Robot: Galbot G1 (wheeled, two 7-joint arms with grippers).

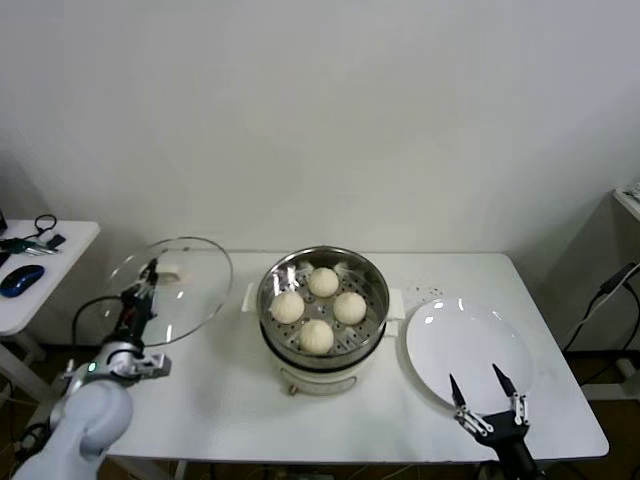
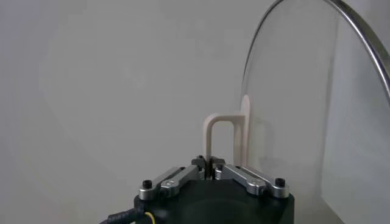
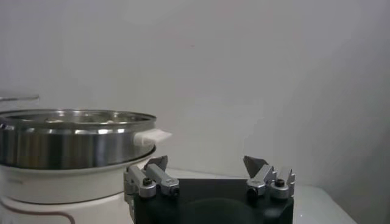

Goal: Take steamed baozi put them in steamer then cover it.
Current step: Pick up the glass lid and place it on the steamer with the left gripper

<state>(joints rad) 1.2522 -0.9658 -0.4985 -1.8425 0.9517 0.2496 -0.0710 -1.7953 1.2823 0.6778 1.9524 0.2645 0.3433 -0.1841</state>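
Observation:
Several steamed baozi [image 1: 322, 282] lie inside the steamer [image 1: 372, 275], a shiny steel basket on a white pot base in the middle of the table. The cover [image 1: 195, 262], a clear glass lid with a metal rim, hangs tilted above the table's left end. My left gripper [image 1: 147, 273] is shut on the cover's cream-white bar handle [image 2: 214, 131], and the left wrist view shows its jaws pinching one leg of the handle beside the glass [image 2: 292, 91]. My right gripper [image 1: 481, 384] stands open at the front right, over the near rim of the plate, holding nothing.
A flat white plate [image 1: 466, 342] lies to the right of the steamer. A side table [image 1: 60, 262] with a blue mouse [image 1: 22, 279] and cables stands at the far left. The steamer's steel wall [image 3: 67, 146] and handle show in the right wrist view.

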